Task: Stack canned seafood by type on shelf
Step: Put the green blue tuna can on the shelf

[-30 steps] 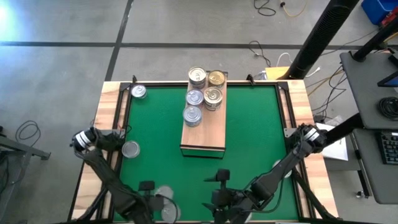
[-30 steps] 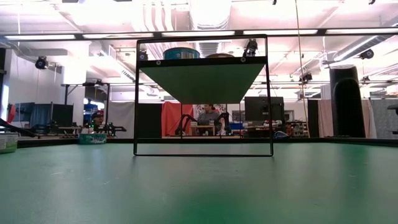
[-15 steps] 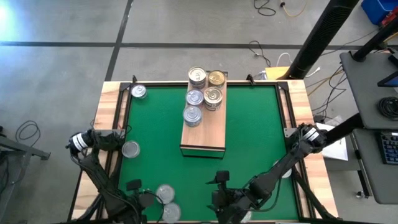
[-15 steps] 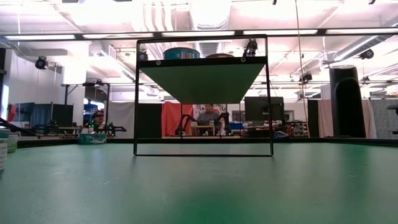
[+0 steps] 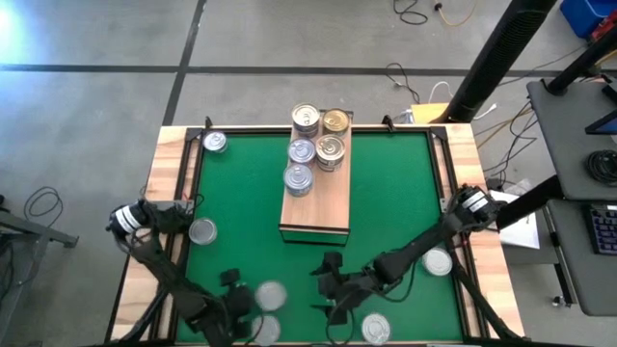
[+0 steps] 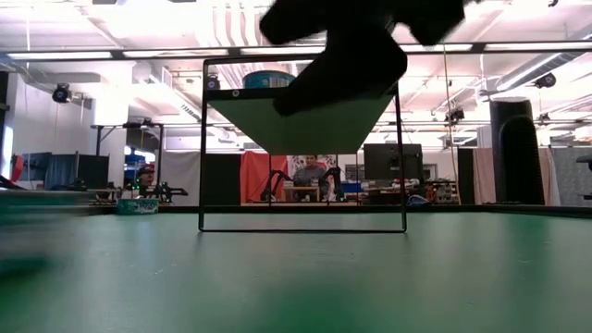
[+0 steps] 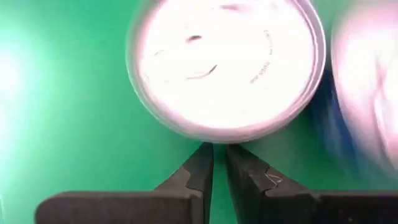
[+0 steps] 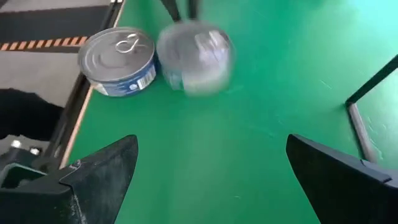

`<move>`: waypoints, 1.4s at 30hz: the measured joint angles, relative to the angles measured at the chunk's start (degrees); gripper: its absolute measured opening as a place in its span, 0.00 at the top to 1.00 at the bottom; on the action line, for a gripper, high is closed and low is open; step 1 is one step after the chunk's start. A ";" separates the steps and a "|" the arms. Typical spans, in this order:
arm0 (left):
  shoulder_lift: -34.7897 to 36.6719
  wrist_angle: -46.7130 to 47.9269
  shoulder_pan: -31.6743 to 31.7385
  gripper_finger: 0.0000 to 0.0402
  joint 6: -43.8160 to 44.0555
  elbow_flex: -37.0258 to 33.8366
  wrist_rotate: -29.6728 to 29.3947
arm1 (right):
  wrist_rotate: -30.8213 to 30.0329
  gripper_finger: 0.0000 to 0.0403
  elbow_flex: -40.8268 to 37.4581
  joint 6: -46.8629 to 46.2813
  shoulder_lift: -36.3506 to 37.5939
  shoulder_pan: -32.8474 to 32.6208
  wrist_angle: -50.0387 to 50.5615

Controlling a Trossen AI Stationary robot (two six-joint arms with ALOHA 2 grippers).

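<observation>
At the near edge of the green bench [image 5: 241,193], the left gripper [image 5: 234,289] is pushing a silver-topped can [image 5: 272,295], with a second can [image 5: 264,330] close by. In the left wrist view its fingers [image 7: 198,169] are almost together, their tips at the can's rim, and hold nothing. The right gripper [image 5: 333,286] hangs near the bench's front middle, fingers spread wide and empty, facing those two cans. The shelf [image 5: 316,207] sits in the bench's middle toward the far side, carrying five cans [image 5: 315,146] at its far end: silver-topped on one side, gold-topped on the other. Other cans lie loose on the bench, one at the far left corner [image 5: 215,143], one by the left edge [image 5: 202,230] and two near the front right [image 5: 438,261].

The step in hand looks like picking up the next loose can. The left gripper would need to spread its fingers around the can before it can take hold.
</observation>
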State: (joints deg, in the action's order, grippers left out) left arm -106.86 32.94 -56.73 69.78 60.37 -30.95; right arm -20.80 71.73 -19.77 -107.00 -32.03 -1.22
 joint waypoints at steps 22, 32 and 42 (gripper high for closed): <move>-0.78 -7.00 6.09 0.93 -10.80 -3.46 -14.74 | -3.17 0.01 -0.86 -22.88 7.15 -4.15 46.97; -4.67 -18.15 12.66 0.90 -12.41 -3.40 -15.08 | -2.01 0.01 -16.41 -24.66 10.82 -5.30 28.49; -10.34 -44.85 20.82 0.63 -39.51 -3.47 -10.70 | -4.99 0.01 -22.23 -8.78 7.63 -3.43 1.37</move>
State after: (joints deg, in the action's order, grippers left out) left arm -117.19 -11.90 -35.90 30.27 56.90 -41.65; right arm -25.79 49.51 -28.54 -99.37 -35.46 0.15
